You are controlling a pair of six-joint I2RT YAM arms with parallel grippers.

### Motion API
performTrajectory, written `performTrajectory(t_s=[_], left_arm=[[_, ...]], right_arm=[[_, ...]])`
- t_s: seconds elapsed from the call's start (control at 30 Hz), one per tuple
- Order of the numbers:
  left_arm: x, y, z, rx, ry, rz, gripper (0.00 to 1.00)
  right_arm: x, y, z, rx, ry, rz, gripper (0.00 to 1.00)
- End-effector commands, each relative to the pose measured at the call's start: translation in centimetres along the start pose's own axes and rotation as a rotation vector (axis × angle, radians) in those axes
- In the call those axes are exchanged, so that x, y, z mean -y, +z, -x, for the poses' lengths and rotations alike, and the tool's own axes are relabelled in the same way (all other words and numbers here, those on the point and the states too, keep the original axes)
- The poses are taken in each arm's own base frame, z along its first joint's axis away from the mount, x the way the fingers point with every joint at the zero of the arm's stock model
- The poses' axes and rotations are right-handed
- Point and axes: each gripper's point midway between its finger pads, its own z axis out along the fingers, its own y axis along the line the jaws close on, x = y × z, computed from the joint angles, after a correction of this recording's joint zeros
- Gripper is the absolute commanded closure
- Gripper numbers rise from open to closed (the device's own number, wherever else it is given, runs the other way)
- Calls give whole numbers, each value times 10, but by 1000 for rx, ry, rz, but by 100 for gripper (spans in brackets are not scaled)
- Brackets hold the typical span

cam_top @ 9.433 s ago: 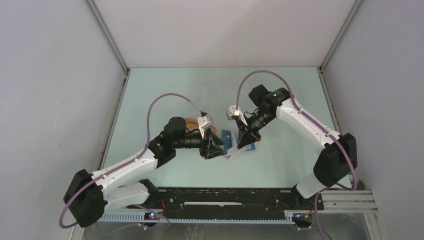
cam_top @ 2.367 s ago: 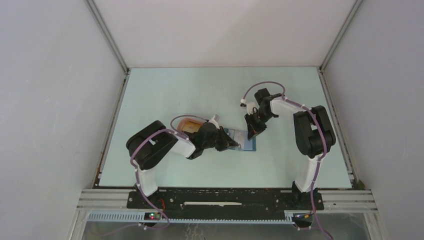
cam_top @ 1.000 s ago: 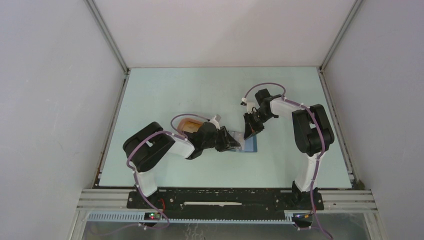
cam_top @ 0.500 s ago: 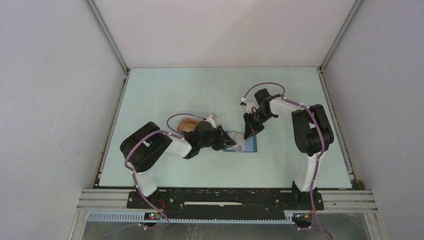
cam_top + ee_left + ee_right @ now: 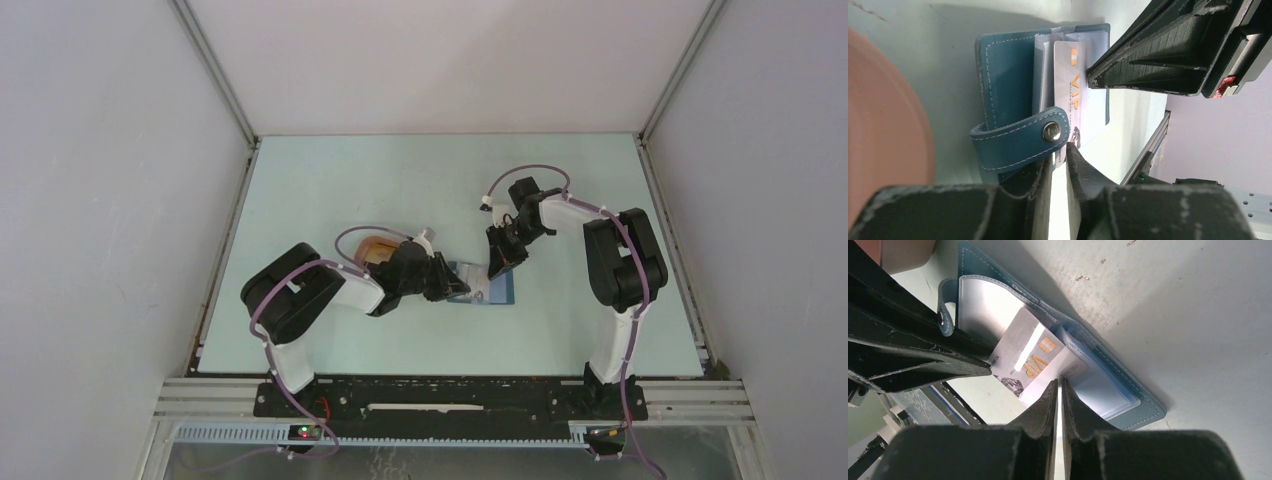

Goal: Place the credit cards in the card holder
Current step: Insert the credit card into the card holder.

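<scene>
The dark-blue card holder (image 5: pixel 502 292) lies open on the table, its strap (image 5: pixel 1013 140) and light sleeves (image 5: pixel 1098 387) showing. A whitish card marked VIP (image 5: pixel 1068 90) sits partly in a sleeve and also shows in the right wrist view (image 5: pixel 1020 357). My left gripper (image 5: pixel 458 288) is low at the holder's left side, its jaws (image 5: pixel 1058 152) closing on the card's outer edge. My right gripper (image 5: pixel 495 268) comes from the far side, its jaws (image 5: pixel 1058 382) closed on the edge of a pale inner sleeve beside the card. The black and yellow-orange cards are hidden.
The salmon-pink tray (image 5: pixel 372 244) sits just left of the holder, mostly under my left arm, and fills the left edge of the left wrist view (image 5: pixel 883 125). Pale green table (image 5: pixel 400 180) is bounded by grey walls on three sides. My right fingers (image 5: pixel 1148 65) hang over the holder.
Both arms came down from above to the holder on the table, the left bringing the whitish card. Over the last second the left gripper edged slightly left; the right barely moved.
</scene>
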Motion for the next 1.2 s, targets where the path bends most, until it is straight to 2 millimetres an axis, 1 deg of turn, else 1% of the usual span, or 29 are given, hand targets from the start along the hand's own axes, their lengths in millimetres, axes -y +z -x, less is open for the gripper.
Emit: performTrajectory(t_s=[0.0, 0.23, 0.33, 0.47, 0.57, 0.67, 0.77, 0.9, 1.17], left_arm=[[18, 6, 7, 3, 44, -40, 81], [17, 7, 9, 0, 61, -15, 85], [17, 8, 9, -4, 65, -14, 86], [20, 9, 8, -9, 71, -19, 88], [24, 11, 7, -18, 80, -24, 89], [27, 13, 4, -30, 86, -27, 90], [27, 15, 2, -38, 89, -26, 90], [28, 16, -1, -48, 93, -26, 91], [29, 24, -5, -80, 99, -21, 92]], right_arm=[[-8, -13, 12, 36, -69, -9, 86], [-18, -33, 18, 87, -124, -10, 84], [-14, -45, 22, 114, -146, -46, 84], [7, -61, 23, 123, -158, -156, 85], [26, -68, 19, 106, -150, -241, 86], [38, -66, 10, 58, -140, -269, 88], [43, -57, 1, 2, -118, -250, 90], [43, -47, -5, -39, -109, -228, 91], [33, -31, -11, -88, -116, -183, 92]])
